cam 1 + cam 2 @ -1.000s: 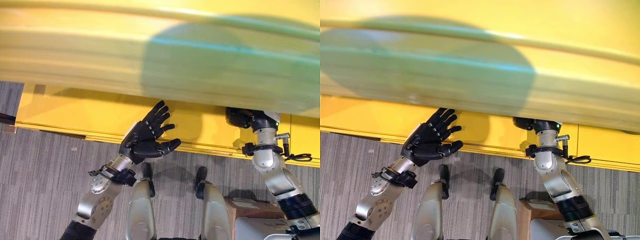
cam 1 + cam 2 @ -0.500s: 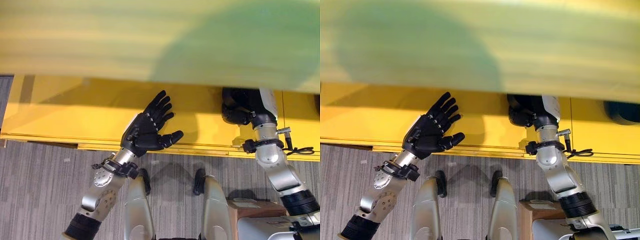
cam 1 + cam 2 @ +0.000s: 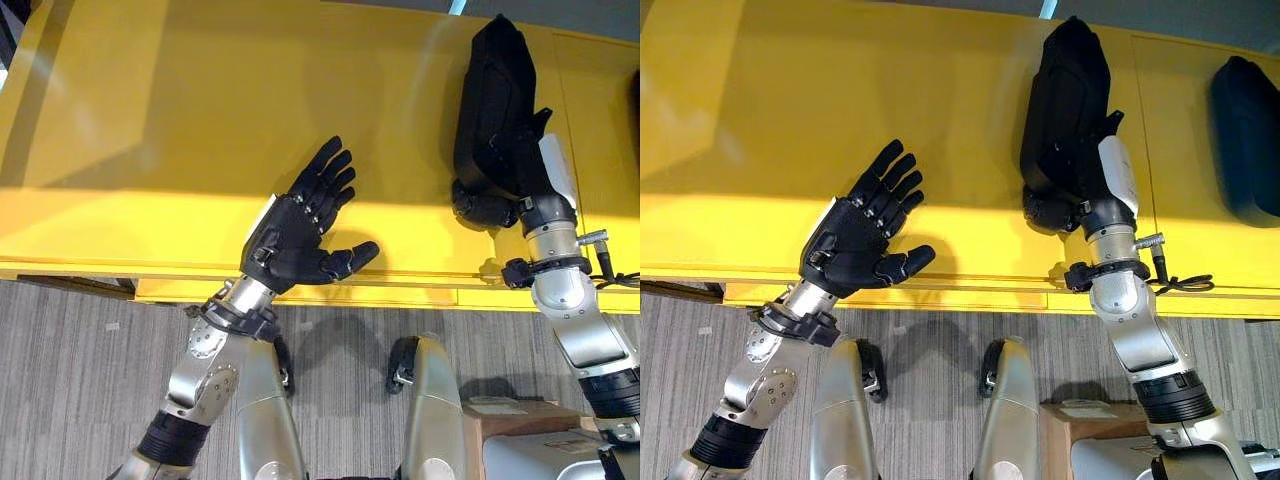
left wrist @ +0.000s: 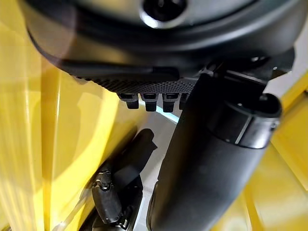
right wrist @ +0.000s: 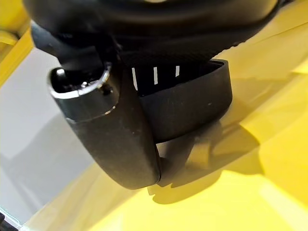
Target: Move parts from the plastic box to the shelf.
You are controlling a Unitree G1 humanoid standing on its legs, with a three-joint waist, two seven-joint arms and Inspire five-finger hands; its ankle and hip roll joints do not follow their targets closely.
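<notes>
A long black part (image 3: 495,90) lies lengthways on the yellow shelf (image 3: 150,120). My right hand (image 3: 1048,212) is shut on its near end. In the right wrist view the part (image 5: 192,110) sits between the thumb (image 5: 115,139) and the curled fingers, close over the shelf surface. My left hand (image 3: 300,235) hovers over the shelf's front edge to the left, open with its fingers spread and nothing in it. A second black part (image 3: 1248,135) rests on the shelf at the far right.
A brown cardboard box (image 3: 500,415) stands on the grey carpet (image 3: 70,380) at the lower right, below the shelf's front edge. The shelf's left half is bare yellow surface.
The camera has tilted, so the blurred yellow band is gone and the shelf top shows. My right hand has barely moved with the black part. The left hand stays open.
</notes>
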